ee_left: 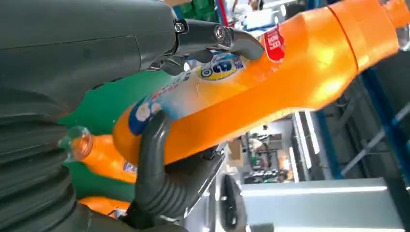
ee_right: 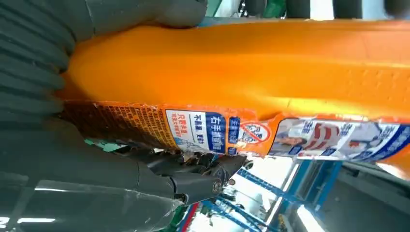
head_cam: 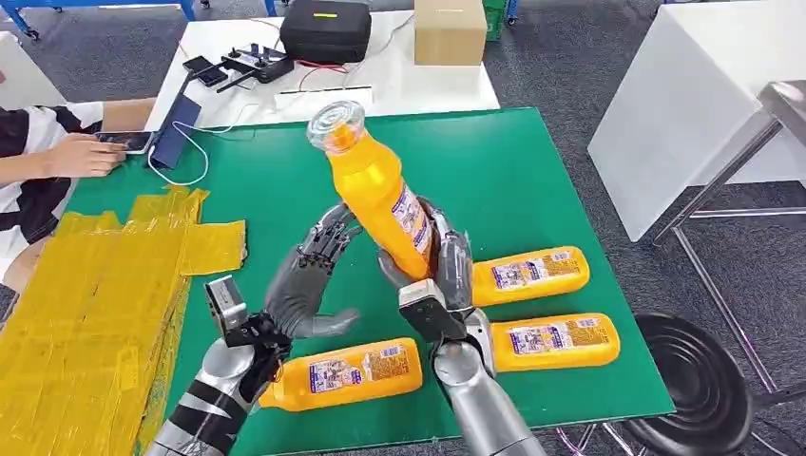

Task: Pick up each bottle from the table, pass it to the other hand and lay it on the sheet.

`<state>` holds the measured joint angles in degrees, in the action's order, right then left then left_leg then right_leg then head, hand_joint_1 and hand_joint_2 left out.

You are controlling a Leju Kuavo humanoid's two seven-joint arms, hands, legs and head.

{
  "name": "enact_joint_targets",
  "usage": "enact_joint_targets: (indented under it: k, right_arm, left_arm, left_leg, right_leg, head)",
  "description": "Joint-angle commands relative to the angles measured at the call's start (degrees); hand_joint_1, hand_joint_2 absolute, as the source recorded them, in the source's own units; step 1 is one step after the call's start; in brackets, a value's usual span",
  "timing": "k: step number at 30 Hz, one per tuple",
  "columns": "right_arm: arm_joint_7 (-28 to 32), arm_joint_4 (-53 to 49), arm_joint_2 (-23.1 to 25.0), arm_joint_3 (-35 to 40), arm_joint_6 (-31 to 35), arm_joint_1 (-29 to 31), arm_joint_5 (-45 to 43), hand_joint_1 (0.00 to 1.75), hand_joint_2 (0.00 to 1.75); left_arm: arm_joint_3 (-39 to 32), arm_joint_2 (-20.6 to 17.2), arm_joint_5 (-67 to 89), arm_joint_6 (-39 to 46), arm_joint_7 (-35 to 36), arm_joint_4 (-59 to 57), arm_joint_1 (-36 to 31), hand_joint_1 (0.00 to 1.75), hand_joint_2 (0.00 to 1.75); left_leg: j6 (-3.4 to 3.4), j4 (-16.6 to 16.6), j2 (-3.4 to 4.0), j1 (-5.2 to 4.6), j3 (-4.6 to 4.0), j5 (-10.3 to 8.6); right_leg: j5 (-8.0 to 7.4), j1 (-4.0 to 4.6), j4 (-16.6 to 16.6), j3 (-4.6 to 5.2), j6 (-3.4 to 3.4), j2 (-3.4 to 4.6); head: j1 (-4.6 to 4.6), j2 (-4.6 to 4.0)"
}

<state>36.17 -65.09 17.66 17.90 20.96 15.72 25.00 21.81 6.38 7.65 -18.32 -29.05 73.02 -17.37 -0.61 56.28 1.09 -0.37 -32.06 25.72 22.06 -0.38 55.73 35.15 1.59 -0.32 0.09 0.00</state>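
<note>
An orange bottle (head_cam: 375, 190) (ee_left: 270, 82) (ee_right: 241, 67) with a clear cap stands tilted above the green table (head_cam: 513, 180); my right hand (head_cam: 437, 275) (ee_right: 96, 174) grips its lower end. My left hand (head_cam: 309, 280) (ee_left: 72, 58) is open just left of it, fingers spread toward the label and thumb apart below. I cannot tell whether they touch. Three more orange bottles lie on the table: one (head_cam: 347, 370) under my left hand, two (head_cam: 527, 274) (head_cam: 556, 342) to the right. The yellow sheet (head_cam: 105, 285) covers the table's left part.
A person's arm (head_cam: 67, 152) with a phone rests at the table's far left corner. Behind is a white table (head_cam: 380, 81) with a black case (head_cam: 325, 28), a cardboard box (head_cam: 449, 30) and cables. A black stool (head_cam: 703, 380) stands at the right.
</note>
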Motion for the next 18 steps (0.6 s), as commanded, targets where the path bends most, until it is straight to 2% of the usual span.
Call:
enact_joint_targets:
  k: [1,7,18]
  right_arm:
    - [1.66,7.32,1.24,10.79,1.61,0.52,4.98,1.57,1.75]
    - [1.43,9.86,1.75,14.74,4.38,0.69,8.19,1.55,1.75]
    - [1.52,10.72,1.83,15.16,5.13,0.82,8.15,1.55,1.75]
  left_arm:
    - [1.55,-0.45,-0.76,0.34,0.78,-7.23,-5.04,0.0,1.75]
    - [0.31,0.23,-2.34,0.29,0.69,-8.7,-5.97,0.0,1.75]
    - [0.17,0.31,-2.48,0.36,0.72,-8.91,-6.15,0.0,1.75]
  left_leg:
    - [0.07,-0.01,-0.09,0.12,0.28,0.11]
    - [0.08,-0.02,-0.14,0.12,0.25,0.09]
    - [0.07,-0.01,-0.17,0.1,0.24,0.1]
  right_leg:
    - [0.09,0.1,-0.07,-0.32,-0.03,0.01]
    - [0.09,0.1,-0.07,-0.3,-0.03,-0.05]
    - [0.11,0.09,-0.06,-0.3,-0.03,-0.06]
  head:
    - [0.0,0.0]
    - [0.02,0.0]
    - [0.02,0.02]
